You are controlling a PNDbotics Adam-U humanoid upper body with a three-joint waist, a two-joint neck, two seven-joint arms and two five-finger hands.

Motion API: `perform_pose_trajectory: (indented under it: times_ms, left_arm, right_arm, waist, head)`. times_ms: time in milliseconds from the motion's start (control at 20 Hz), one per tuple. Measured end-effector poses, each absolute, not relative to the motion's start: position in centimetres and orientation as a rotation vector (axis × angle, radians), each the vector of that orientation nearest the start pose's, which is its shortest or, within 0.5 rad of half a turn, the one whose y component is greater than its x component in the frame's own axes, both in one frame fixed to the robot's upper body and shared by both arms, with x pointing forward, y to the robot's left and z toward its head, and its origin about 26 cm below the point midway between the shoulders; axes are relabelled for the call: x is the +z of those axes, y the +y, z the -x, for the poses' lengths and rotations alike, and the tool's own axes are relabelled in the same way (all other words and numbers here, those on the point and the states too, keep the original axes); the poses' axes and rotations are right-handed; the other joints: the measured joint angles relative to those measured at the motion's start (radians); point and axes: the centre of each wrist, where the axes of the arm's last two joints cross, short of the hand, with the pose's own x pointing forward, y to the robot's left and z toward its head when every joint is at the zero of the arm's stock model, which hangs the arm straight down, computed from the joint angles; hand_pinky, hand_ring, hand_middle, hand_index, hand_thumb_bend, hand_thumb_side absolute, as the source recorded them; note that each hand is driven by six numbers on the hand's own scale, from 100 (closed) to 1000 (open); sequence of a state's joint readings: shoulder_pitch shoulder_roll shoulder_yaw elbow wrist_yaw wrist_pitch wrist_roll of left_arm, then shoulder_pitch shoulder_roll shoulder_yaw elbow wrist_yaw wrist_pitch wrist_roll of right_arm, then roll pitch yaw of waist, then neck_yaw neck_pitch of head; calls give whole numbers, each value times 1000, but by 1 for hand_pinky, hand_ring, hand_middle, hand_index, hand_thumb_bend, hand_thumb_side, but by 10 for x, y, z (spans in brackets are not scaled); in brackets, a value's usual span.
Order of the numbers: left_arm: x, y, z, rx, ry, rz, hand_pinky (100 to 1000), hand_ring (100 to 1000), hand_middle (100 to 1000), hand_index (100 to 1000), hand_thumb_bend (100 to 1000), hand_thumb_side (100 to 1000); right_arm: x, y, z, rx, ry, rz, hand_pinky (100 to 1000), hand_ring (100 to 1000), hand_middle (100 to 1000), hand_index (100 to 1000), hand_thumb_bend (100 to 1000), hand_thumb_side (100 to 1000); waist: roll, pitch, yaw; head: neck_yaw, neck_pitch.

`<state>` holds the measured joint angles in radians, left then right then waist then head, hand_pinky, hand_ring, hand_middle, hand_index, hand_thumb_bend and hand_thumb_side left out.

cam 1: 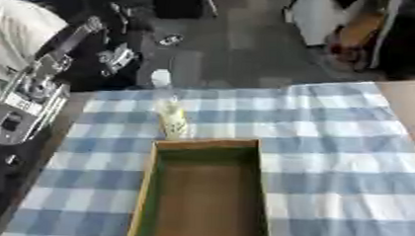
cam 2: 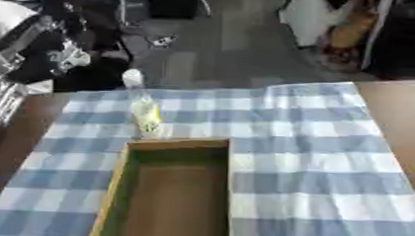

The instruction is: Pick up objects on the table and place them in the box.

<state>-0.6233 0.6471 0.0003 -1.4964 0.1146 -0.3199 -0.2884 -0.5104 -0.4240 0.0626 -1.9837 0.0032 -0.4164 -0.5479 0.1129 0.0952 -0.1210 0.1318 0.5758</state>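
Left arm (cam 1: 30,101): seen at the far left edge, off the cloth; the hand's fingers cannot be told, and no right hand is in view
Bottle (cam 1: 171,116): a pale, white-capped bottle stands upright on the checked cloth (cam 1: 331,144), touching or just beyond the box's far rim
Box (cam 1: 204,194): open, nothing seen inside, near centre
Risk: the tall bottle is judged likely to be tipped by a sideways approach

Table (cam 1: 410,105) under blue-white checked cloth (cam 1: 331,144); on cloth: open box (cam 1: 207,189), pale bottle (cam 1: 171,117) just behind
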Motion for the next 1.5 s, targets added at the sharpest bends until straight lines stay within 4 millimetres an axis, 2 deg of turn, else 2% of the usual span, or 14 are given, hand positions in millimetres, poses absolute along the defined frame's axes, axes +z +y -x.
perform_pose_trajectory:
  times_ms: [200, 400, 450, 500, 550, 600, 650, 700, 750, 800, 850, 950, 1250, 1500]
  left_arm:
    - [245, 341, -388, -885, -2266, -228, 890, 743, 944, 1000, 682, 480]
    - [244, 342, -388, -888, -2256, -228, 898, 746, 944, 1000, 709, 511]
    - [243, 343, -389, -890, -2253, -230, 915, 756, 945, 1000, 823, 547]
    - [243, 343, -389, -893, -2249, -235, 922, 757, 941, 1000, 869, 560]
    - [244, 345, -389, -898, -2242, -247, 982, 774, 937, 1000, 1000, 680]
    - [244, 346, -389, -903, -2233, -268, 963, 765, 933, 1000, 1000, 629]
    - [244, 347, -390, -905, -2221, -295, 999, 784, 915, 1000, 1000, 784]
    - [243, 349, -390, -902, -2200, -335, 999, 784, 914, 1000, 1000, 789]
    - [242, 352, -391, -900, -2171, -388, 994, 780, 915, 1000, 1000, 835]
    - [241, 356, -392, -897, -2133, -451, 995, 781, 914, 1000, 1000, 822]
    - [240, 360, -393, -896, -2096, -513, 980, 779, 926, 1000, 1000, 924]
    - [236, 365, -394, -881, -2027, -621, 966, 793, 944, 1000, 1000, 1000]
    - [230, 381, -395, -860, -1869, -889, 915, 780, 929, 986, 1000, 1000]
    - [227, 388, -396, -879, -1805, -963, 924, 797, 924, 971, 1000, 1000]
  right_arm:
    - [260, -238, -313, 166, 3345, -164, 398, 493, 557, 639, 100, 837]
    - [260, -238, -313, 166, 3345, -164, 398, 493, 557, 638, 100, 842]
    - [260, -238, -313, 166, 3345, -164, 398, 493, 557, 639, 100, 842]
    - [260, -238, -313, 166, 3345, -164, 398, 493, 557, 639, 100, 842]
    - [260, -238, -313, 166, 3345, -164, 398, 493, 557, 639, 100, 842]
    - [260, -238, -313, 166, 3345, -164, 398, 493, 557, 639, 100, 842]
    - [260, -238, -313, 166, 3345, -164, 398, 493, 557, 639, 100, 842]
    - [260, -238, -313, 166, 3345, -164, 398, 493, 557, 639, 100, 843]
    - [260, -238, -313, 166, 3345, -164, 398, 493, 557, 639, 100, 843]
    - [260, -238, -313, 166, 3345, -164, 398, 493, 557, 639, 100, 843]
    - [260, -238, -313, 166, 3345, -164, 398, 494, 557, 639, 100, 843]
    - [261, -238, -313, 166, 3345, -164, 398, 493, 557, 639, 100, 843]
    - [260, -240, -312, 158, 3346, -171, 397, 493, 558, 639, 100, 844]
    - [260, -240, -312, 152, 3349, -175, 398, 493, 558, 640, 100, 845]
  waist:
    - [0, 0, 0]
    - [0, 0, 0]
    - [0, 0, 0]
    - [0, 0, 0]
    - [0, 0, 0]
    - [0, 0, 0]
    - [0, 0, 0]
    - [0, 0, 0]
    - [0, 0, 0]
    - [0, 0, 0]
    - [0, 0, 0]
    - [0, 0, 0]
    - [0, 0, 1]
    - [0, 0, 5]
  head:
    - [0, 0]
    - [-2, -5]
    - [-2, -9]
    - [-2, -10]
    - [-2, -11]
    - [-2, -13]
    - [-2, -17]
    - [-2, -19]
    - [-2, -20]
    - [-2, -20]
    - [-2, -23]
    - [-5, -28]
    - [-9, -29]
    - [-8, -25]
